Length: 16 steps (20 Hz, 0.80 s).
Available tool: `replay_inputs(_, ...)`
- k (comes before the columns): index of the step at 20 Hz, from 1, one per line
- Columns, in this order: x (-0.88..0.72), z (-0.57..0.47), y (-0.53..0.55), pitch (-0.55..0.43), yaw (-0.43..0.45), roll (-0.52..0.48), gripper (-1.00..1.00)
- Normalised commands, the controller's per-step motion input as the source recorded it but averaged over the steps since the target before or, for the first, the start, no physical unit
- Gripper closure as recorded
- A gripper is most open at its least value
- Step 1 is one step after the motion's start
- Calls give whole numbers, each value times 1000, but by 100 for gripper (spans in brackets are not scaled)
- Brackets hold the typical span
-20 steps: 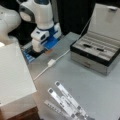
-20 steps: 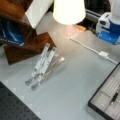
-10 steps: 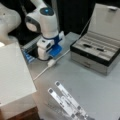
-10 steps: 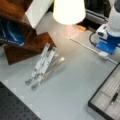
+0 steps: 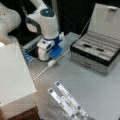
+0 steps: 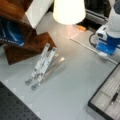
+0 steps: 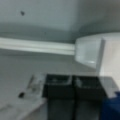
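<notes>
My gripper (image 5: 47, 58) hangs low over the grey table (image 5: 100, 87), at the white cable's plug (image 5: 51, 62). It also shows at a front view's right edge (image 6: 105, 48). In the wrist view its two black fingertips (image 7: 58, 86) press together with nothing between them, so the gripper (image 7: 73, 86) is shut. Just beyond them lie the white plug (image 7: 87, 52) and its thin cable (image 7: 37, 46), which runs across the table (image 6: 82, 43). A blue part (image 5: 56, 51) sits on the gripper.
An open grey case (image 5: 100, 53) with pens stands at a front view's right. A folded metal stand (image 5: 67, 100) lies near the bottom, also seen here (image 6: 43, 66). A white box (image 5: 13, 77), a lamp shade (image 6: 68, 11) and a wooden rack (image 6: 27, 37) border the table.
The arm has moved down and a little toward a front view's right, bringing the gripper close to the cable's plug. Nothing else has moved.
</notes>
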Motion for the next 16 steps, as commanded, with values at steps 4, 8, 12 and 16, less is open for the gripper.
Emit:
replay_inputs(4,-458,-368,-108,-319,-101,61,100)
replay_inputs(8,-485,-360,-162,-349,-93,68,100)
replay_inputs(12,-512,-336,-145,-366,-97,90,100)
replay_inputs(16,-515,-354,-102,-384,-107,101,100)
